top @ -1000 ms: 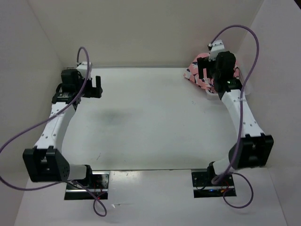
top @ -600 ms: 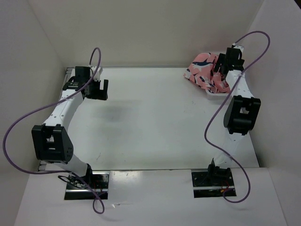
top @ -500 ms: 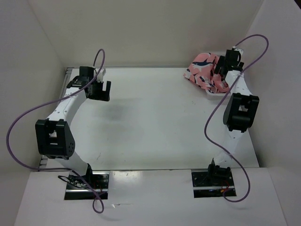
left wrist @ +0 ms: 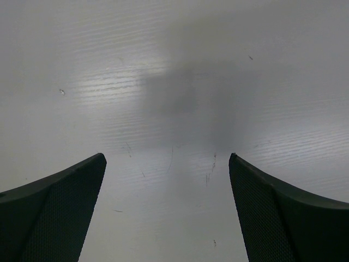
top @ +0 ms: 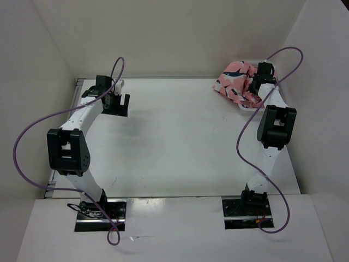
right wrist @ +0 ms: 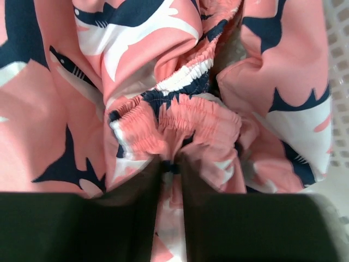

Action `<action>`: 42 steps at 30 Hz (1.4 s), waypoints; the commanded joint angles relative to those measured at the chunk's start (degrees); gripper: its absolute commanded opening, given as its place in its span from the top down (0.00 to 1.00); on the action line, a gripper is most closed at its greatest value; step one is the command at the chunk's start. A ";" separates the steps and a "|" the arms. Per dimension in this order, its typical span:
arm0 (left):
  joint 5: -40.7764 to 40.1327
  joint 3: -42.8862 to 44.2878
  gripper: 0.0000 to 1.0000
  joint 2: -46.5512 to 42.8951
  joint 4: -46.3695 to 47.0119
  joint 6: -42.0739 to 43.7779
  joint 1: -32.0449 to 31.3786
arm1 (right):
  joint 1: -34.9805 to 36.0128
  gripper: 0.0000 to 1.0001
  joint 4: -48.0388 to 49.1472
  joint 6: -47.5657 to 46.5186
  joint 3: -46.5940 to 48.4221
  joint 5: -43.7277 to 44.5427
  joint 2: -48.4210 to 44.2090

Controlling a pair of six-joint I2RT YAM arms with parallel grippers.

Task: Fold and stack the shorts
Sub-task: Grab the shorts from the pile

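The shorts (top: pixel 234 81) lie as a bunched salmon-pink heap with navy and white shark shapes at the far right corner, spilling over a white mesh basket (top: pixel 246 111). My right gripper (top: pixel 255 82) is down in that heap. In the right wrist view its jaws (right wrist: pixel 172 164) are pinched together on a fold of the shorts (right wrist: pixel 163 65) just below the gathered waistband. My left gripper (top: pixel 117 103) hovers at the far left of the table, away from the cloth. In the left wrist view it (left wrist: pixel 167 158) stands open over bare table with nothing between its fingers.
The white table (top: pixel 180 136) is walled in by white panels at the back and on both sides. The basket's mesh wall (right wrist: pixel 341 82) shows at the right edge of the right wrist view. Purple cables loop from both arms.
My right arm reached out to the far corner and lowered its gripper into the shorts, and its jaws closed on a fold. The left arm came down lower over the table, its jaws staying open.
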 commanded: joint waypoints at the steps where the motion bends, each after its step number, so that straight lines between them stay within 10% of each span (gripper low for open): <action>1: 0.63 2.42 0.00 0.21 0.00 0.21 0.15 | 0.37 0.85 1.48 0.67 1.43 0.18 -0.01; 3: 0.63 2.42 0.00 -0.31 0.00 0.21 0.15 | 0.37 1.00 1.48 0.67 1.43 0.18 -0.62; 27: 2.57 -5.40 0.00 -18.50 5.98 0.21 -1.52 | 15.39 1.00 10.98 6.83 -1.84 13.46 -40.69; 42: 0.98 -8.91 0.00 -29.14 5.98 0.21 -1.52 | 18.65 1.00 14.05 21.50 24.60 -37.87 -32.99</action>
